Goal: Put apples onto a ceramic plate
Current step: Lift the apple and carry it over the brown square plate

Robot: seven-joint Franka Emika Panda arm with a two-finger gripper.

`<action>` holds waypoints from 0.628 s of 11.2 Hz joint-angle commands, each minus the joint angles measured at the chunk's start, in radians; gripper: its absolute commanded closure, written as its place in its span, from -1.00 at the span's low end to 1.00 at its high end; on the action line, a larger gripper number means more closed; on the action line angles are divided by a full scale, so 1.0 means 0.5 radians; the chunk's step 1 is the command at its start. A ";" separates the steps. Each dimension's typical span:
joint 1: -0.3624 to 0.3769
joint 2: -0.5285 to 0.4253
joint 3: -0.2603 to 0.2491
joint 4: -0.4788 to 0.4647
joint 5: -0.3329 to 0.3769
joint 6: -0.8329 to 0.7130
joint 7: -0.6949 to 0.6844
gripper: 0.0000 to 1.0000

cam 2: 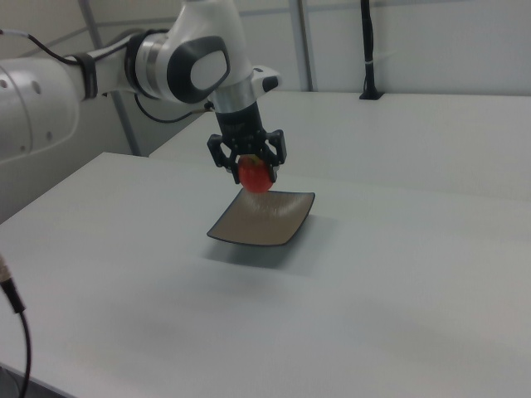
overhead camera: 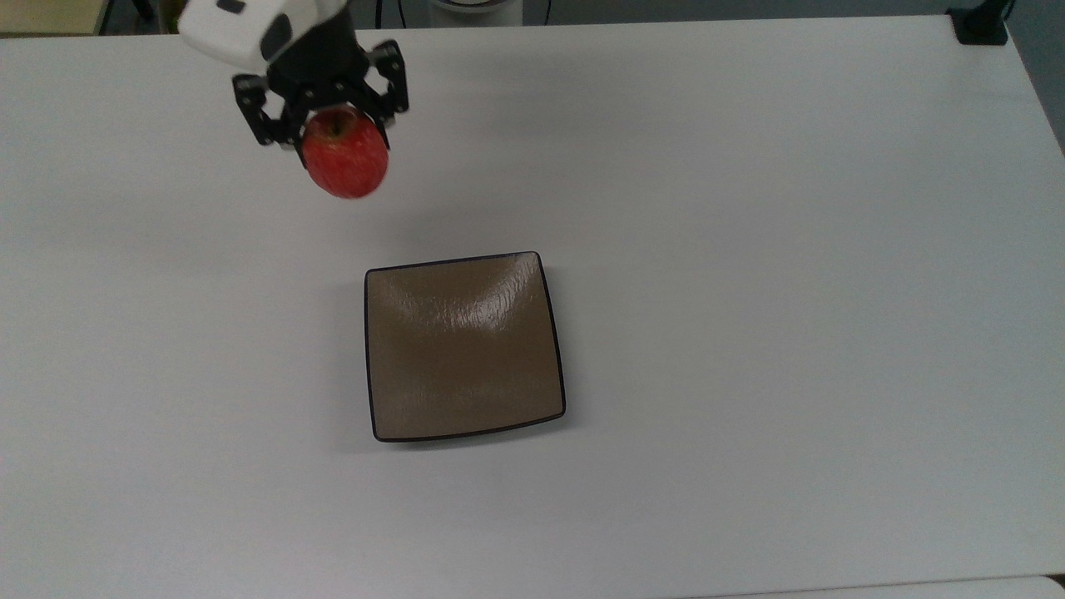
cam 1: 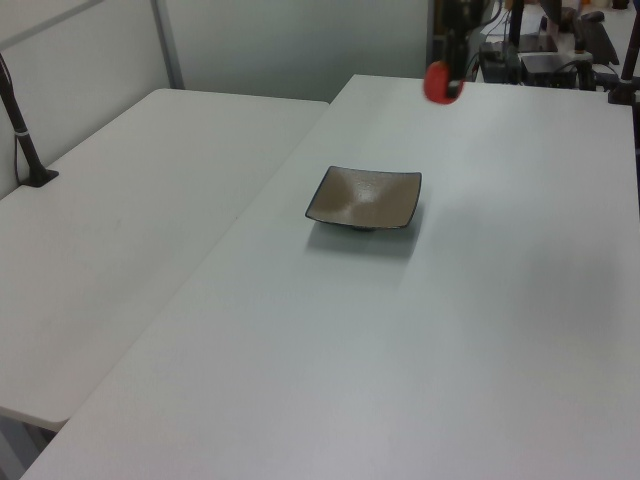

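Note:
A small glossy red apple (overhead camera: 345,161) hangs in the air, held stem-up by my gripper (overhead camera: 331,137), which is shut on it. The apple (cam 2: 255,176) and gripper (cam 2: 248,166) stand high above the table, off the plate's upper-left corner in the top view. The square brown plate (overhead camera: 463,345) with a thin dark rim lies bare at the middle of the white table. In the left view the apple (cam 1: 441,82) hovers beyond the plate (cam 1: 365,198), under my gripper (cam 1: 447,68).
The white table (overhead camera: 749,249) spreads wide around the plate. A second white table (cam 1: 130,200) adjoins it on the left view's left. A black clamp (overhead camera: 980,25) sits at the top view's far right corner. Cables and equipment (cam 1: 545,45) crowd the far edge.

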 commanded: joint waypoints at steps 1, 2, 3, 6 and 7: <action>0.154 0.282 -0.020 0.069 0.000 0.378 0.226 0.98; 0.182 0.359 -0.020 0.069 0.003 0.498 0.232 0.94; 0.209 0.439 -0.020 0.069 0.003 0.599 0.233 0.94; 0.274 0.644 -0.017 0.069 -0.003 0.860 0.236 0.94; 0.289 0.688 -0.017 0.069 -0.003 0.900 0.236 0.94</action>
